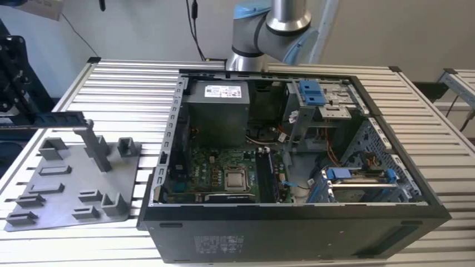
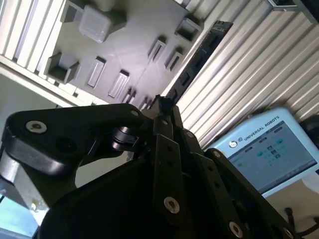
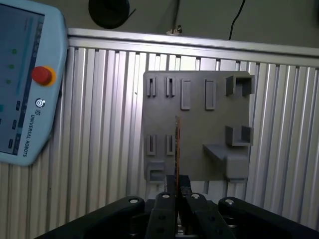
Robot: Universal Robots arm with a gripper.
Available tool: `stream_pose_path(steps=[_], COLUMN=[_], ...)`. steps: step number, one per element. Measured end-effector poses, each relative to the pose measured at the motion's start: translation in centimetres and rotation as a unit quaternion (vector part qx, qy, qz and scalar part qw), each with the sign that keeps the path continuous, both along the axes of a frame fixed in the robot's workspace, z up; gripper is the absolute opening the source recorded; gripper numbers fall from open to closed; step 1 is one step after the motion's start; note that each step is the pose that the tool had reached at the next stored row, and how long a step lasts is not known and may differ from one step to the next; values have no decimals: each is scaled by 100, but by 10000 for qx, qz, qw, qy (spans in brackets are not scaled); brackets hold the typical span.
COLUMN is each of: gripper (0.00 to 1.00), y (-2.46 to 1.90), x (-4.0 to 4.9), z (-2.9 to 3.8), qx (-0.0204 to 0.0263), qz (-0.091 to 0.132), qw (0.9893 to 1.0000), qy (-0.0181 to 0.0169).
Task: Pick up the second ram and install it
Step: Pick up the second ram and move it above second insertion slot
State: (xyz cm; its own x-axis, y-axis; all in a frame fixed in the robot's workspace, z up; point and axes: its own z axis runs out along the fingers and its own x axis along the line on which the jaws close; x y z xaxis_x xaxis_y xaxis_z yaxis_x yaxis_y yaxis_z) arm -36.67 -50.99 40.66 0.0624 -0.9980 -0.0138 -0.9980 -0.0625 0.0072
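The second ram [image 1: 52,118] is a long dark stick held level above the grey fixture plate [image 1: 74,183], at the exterior view's left. My gripper [image 1: 9,118] is shut on it at that view's left edge. In the first wrist view the ram [image 3: 177,144] shows edge-on, rising from my shut gripper [image 3: 177,186] over the fixture plate [image 3: 199,124]. In the second wrist view the ram [image 2: 199,59] reaches out from the gripper [image 2: 164,107] past the plate [image 2: 124,45]. The open computer case [image 1: 297,222] holds the motherboard [image 1: 222,172] with its memory slots [image 1: 268,175].
The case stands in the middle of a ribbed metal table [image 1: 126,94], with a drive cage and blue clips [image 1: 315,94] inside it. The fixture plate carries upright posts [image 1: 95,146]. A teach pendant [image 3: 25,84] lies beside the plate. The arm's base [image 1: 263,33] rises behind the case.
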Motion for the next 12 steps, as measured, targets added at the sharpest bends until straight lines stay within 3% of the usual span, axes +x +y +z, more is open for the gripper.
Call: stream_pose_path(steps=[6,12], gripper=[14,14], y=[1,0], x=[94,200], z=[-15,-31], qx=[-28,-48], qz=[-1,0], qw=[10000,10000], qy=[-43,-63])
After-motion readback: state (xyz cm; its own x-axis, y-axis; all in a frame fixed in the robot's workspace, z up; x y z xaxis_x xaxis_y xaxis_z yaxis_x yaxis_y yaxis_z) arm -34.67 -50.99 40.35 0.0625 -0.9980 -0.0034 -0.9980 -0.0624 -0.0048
